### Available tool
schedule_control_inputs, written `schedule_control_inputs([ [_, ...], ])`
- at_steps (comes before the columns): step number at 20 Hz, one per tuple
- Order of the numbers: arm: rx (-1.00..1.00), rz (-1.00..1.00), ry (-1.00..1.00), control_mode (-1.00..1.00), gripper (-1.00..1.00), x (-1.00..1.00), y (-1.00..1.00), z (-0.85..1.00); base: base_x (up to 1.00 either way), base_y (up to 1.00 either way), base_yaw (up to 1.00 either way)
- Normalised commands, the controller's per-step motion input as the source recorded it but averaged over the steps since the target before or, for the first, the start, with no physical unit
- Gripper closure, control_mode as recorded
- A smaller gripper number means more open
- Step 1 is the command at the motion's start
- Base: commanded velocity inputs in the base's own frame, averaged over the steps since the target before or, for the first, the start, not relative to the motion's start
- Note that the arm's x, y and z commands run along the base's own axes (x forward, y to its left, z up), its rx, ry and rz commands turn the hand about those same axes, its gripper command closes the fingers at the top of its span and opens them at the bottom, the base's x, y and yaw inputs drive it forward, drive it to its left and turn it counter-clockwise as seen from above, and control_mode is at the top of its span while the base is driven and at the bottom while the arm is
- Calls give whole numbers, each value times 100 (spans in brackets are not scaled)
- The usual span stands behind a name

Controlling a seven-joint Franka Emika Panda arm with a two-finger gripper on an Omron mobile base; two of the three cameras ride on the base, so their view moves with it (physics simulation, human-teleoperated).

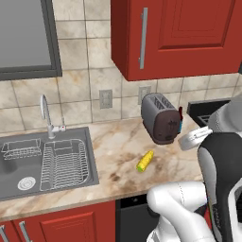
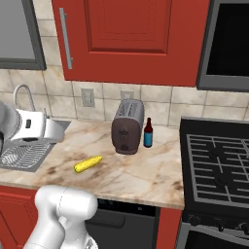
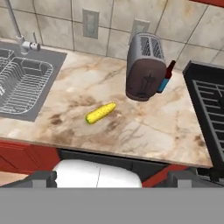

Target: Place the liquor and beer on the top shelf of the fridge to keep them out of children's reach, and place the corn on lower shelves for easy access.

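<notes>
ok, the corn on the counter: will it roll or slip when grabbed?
The corn lies flat on the marble counter, a rounded cob, so a nudge would probably roll it. It looks stiff and likely light. Its tapered shape may let it squirt out endwise; gripping mid-cob seems safer.

Arm folded back high, pincer spread wide and empty.

Rises from the base with a white elbow (image 2: pixel 65 206) bulging low, forearm (image 1: pixel 222 184) climbing steeply, wrist (image 2: pixel 34 127) bent over at the top. Looks down from above and well back; pincer (image 3: pixel 112 179) held with its two dark fingertips (image 3: pixel 41 178) far apart, gripping nothing, touching nothing.
</notes>
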Motion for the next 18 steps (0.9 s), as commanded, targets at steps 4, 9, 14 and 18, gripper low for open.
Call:
schedule_control_inputs([
  [4, 0, -7, 1, -100, -100, 27, 17, -50, 0, 0, 0],
  [9, 0, -8, 0, -100, -100, 40, 12, -43, 0, 0, 0],
  [14, 2, -14, 0, -100, -100, 37, 6, -34, 0, 0, 0],
  [18, 9, -25, 9, -100, -100, 25, 0, -22, 0, 0, 0],
])
